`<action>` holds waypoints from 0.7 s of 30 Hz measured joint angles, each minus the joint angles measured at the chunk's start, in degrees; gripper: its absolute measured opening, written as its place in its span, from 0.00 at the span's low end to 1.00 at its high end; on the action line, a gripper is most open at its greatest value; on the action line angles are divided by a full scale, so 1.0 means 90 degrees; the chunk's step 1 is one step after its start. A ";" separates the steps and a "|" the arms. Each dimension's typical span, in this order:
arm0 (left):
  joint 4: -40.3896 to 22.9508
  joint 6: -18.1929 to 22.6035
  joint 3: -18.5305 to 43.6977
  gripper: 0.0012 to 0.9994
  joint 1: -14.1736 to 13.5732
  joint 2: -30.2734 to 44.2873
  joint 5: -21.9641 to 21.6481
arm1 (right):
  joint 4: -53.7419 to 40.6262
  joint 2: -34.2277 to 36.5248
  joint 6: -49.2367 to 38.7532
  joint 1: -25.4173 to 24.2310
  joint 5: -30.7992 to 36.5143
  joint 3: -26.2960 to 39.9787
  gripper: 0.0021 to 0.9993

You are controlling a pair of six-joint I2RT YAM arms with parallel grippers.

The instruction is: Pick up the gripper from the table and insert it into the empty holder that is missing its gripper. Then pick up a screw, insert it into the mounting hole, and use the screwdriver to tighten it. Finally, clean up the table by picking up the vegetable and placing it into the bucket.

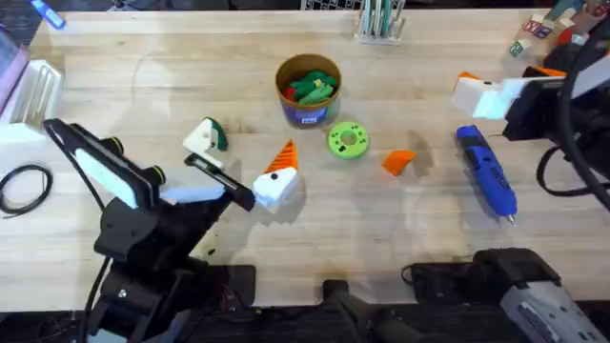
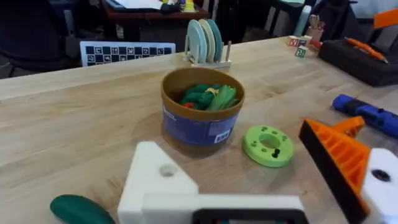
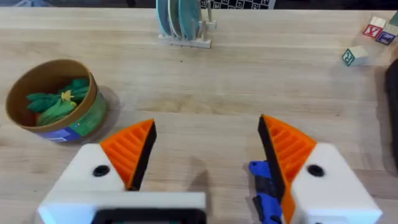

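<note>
- Light wood-grain table (image 1: 400,229), pale planks with visible seams; behind it in the left wrist view a checkerboard calibration board (image 2: 127,51), a rack of pastel plates (image 2: 208,40) and a dark tray of tools (image 2: 367,59).
- Bucket (image 1: 308,90): round cup, yellow-brown rim, blue label, at 12 o'clock of the table centre, with green toy produce inside.
- Bright green disc (image 1: 347,140) with holes, just at the bucket's 4 o'clock, flat on the wood.
- Loose gripper (image 1: 398,162): orange plastic wedge, lying at 3 o'clock of the disc, near it but apart.
- Screwdriver (image 1: 486,171): blue, pen-shaped, thin metal tip pointing toward 5 o'clock, at 3 o'clock of the wedge.
- Vegetable (image 1: 218,134): dark green, smooth, oblong, on the table touching or just beside the bare white holder (image 1: 200,139).
- Left gripper (image 1: 238,164): fingers spread wide, holding nothing; one white blocky mount bare, the other carries an orange ribbed pad (image 1: 283,156).
- Right gripper (image 3: 205,155): at 2 o'clock of the table, fingers wide apart, both orange lattice pads on, nothing between them.
- Coiled black cable (image 1: 24,186) at 9 o'clock edge.
</note>
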 joint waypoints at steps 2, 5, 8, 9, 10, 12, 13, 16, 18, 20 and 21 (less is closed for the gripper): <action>0.0000 0.0000 0.0000 0.99 0.0000 0.0000 0.0002 | 0.0002 -0.0002 0.0002 0.0000 0.0000 0.0000 0.99; 0.0000 0.0000 0.0000 0.99 0.0000 0.0002 0.0002 | 0.0002 -0.0002 -0.0001 0.0000 0.0000 0.0000 0.99; 0.0000 0.0000 0.0000 0.99 0.0000 0.0001 0.0000 | 0.0002 -0.0002 0.0002 0.0000 0.0000 0.0000 0.99; 0.0000 -0.0002 0.0000 0.99 0.0000 0.0001 0.0000 | 0.0002 -0.0002 0.0002 0.0000 0.0000 0.0000 0.99; 0.0000 -0.0002 0.0000 0.99 0.0000 0.0002 -0.0002 | 0.0002 -0.0002 -0.0001 0.0000 0.0000 0.0000 0.99; 0.0000 -0.0002 0.0000 0.99 0.0000 0.0001 -0.0005 | 0.0002 -0.0002 0.0001 0.0000 -0.0001 0.0000 0.99; 0.0000 -0.0002 0.0000 0.99 0.0000 0.0000 -0.0005 | 0.0002 -0.0002 0.0002 0.0000 -0.0002 0.0000 0.99; 0.0000 -0.0002 0.0000 0.99 0.0000 0.0000 -0.0005 | 0.0000 -0.0002 0.0017 0.0000 -0.0002 0.0000 0.99; 0.0000 -0.0002 0.0000 0.99 0.0000 0.0001 -0.0004 | -0.0056 -0.0002 0.0115 0.0000 -0.0003 0.0000 0.99; 0.0000 -0.0002 0.0000 0.99 0.0000 0.0000 0.0026 | -0.0305 -0.0002 0.0220 0.0000 -0.0010 0.0002 0.99; 0.0000 -0.0002 0.0000 0.99 0.0000 0.0002 0.0072 | -0.0468 -0.0002 0.0246 0.0000 -0.0017 0.0002 0.99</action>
